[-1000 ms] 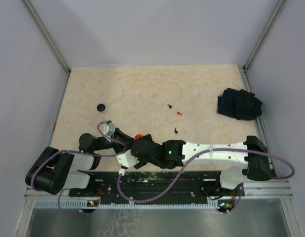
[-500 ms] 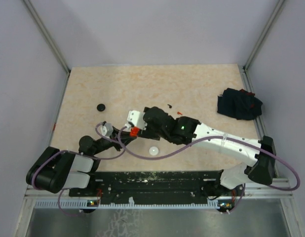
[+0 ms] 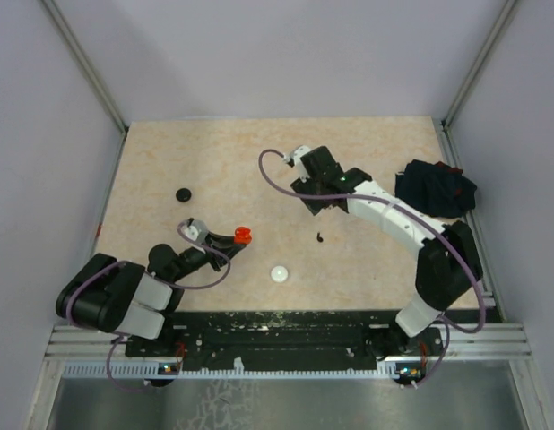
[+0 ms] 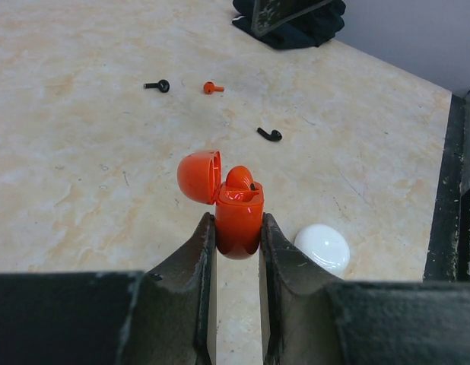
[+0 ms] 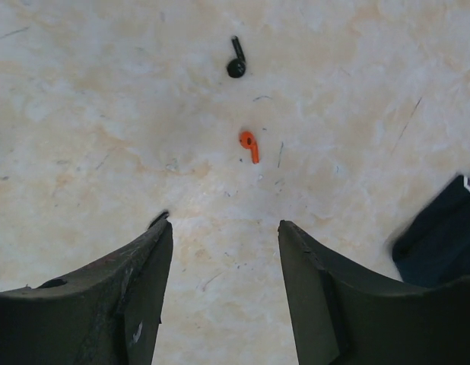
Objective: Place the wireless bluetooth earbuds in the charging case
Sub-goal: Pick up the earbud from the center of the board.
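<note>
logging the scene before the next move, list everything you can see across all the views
orange charging case with its lid open: one, orange, clamped in the left gripper
small black stemmed earbuds: two, black, loose mid-table
small orange stemmed earbud: one, orange, on the table beside the farther black one
white round closed case: one, white, near the front edge
black round disc: one, black, left side of the table
dark navy cloth bundle: one, navy, right edge
beige marbled table top: one, beige
left gripper: one, dark, shut on the orange case
right gripper: one, dark, open above the orange earbud
</note>
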`<state>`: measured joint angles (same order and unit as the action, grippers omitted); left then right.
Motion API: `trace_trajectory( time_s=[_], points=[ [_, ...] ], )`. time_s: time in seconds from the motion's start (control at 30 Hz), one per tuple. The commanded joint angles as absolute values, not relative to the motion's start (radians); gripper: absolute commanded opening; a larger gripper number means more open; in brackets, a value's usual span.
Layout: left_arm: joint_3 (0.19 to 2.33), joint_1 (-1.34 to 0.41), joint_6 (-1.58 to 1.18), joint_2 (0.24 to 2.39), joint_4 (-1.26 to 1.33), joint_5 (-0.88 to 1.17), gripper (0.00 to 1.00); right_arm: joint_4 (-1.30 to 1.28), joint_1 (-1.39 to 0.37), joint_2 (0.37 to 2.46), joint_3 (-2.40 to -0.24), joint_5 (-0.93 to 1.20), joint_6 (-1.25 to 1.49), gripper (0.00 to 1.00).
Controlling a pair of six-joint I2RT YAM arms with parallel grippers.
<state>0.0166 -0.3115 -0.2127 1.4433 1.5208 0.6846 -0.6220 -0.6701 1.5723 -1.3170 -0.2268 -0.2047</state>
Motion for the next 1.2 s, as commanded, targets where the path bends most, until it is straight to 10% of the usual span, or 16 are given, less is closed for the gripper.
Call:
trace_trajectory(
  time_s=[0.0, 1.17],
  points=[
    [-0.017, -0.305, -0.232, 1.434, 1.779, 0.697, 0.00, -0.505, -0.582, 1.641, -1.327, -0.216, -0.114, 0.57],
    [0.012, -0.307, -0.149, 1.270, 1.497, 0.713, 0.00, -0.340, -0.559, 1.973, -1.307, -0.377, -0.145, 0.20]
  ],
)
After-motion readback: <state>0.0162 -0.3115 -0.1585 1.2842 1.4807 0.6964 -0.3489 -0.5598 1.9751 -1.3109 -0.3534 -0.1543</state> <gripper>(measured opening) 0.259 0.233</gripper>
